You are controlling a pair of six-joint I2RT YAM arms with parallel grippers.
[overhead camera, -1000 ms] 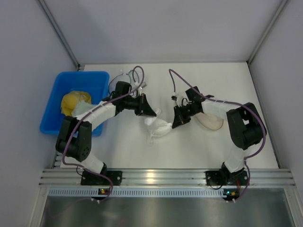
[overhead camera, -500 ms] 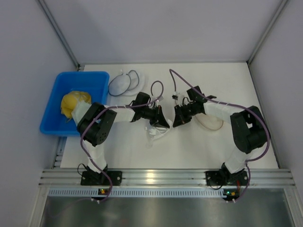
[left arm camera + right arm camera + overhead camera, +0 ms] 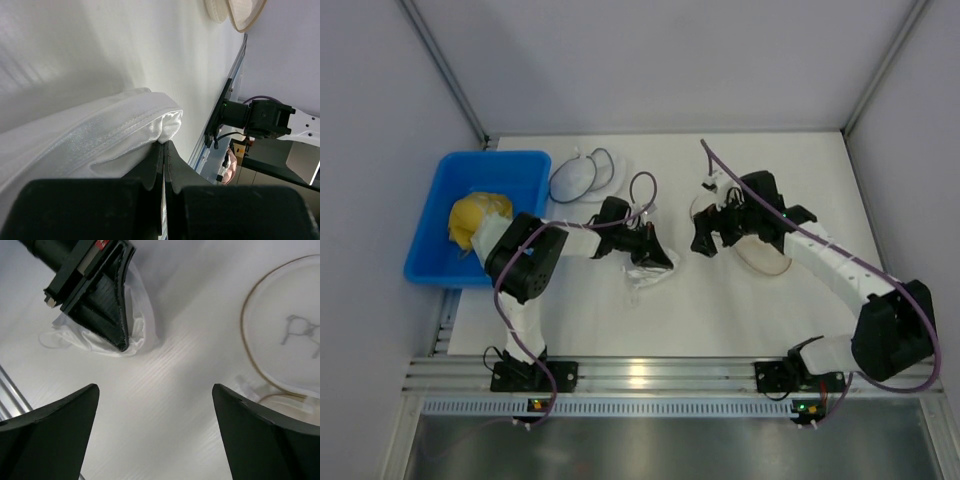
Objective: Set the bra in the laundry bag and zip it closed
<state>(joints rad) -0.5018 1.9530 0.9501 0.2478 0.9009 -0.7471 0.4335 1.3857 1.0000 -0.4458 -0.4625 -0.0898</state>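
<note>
Bra point(image 3: 640, 277) cloth is seen crumpled on the white table point(image 3: 720, 320) near the middle, outside of every container. An edge of it is pinched by the left gripper point(image 3: 663, 262), whose jaws are pressed fully together on the white fabric in the left wrist view. The laundry bag point(image 3: 755, 258) is laid flat to the right of the bra, apart from it, and is partly covered by the right arm; its tan rim and pale mesh are seen in the right wrist view. The right gripper point(image 3: 705, 243) is held above the table between the bra and the bag, with its jaws spread wide and nothing between them. A blue bin point(image 3: 490, 165) at the left edge is partly filled by a yellow cloth bundle point(image 3: 478, 218). A black-rimmed mesh pouch point(image 3: 582, 175) is laid flat just beside the bin.
</note>
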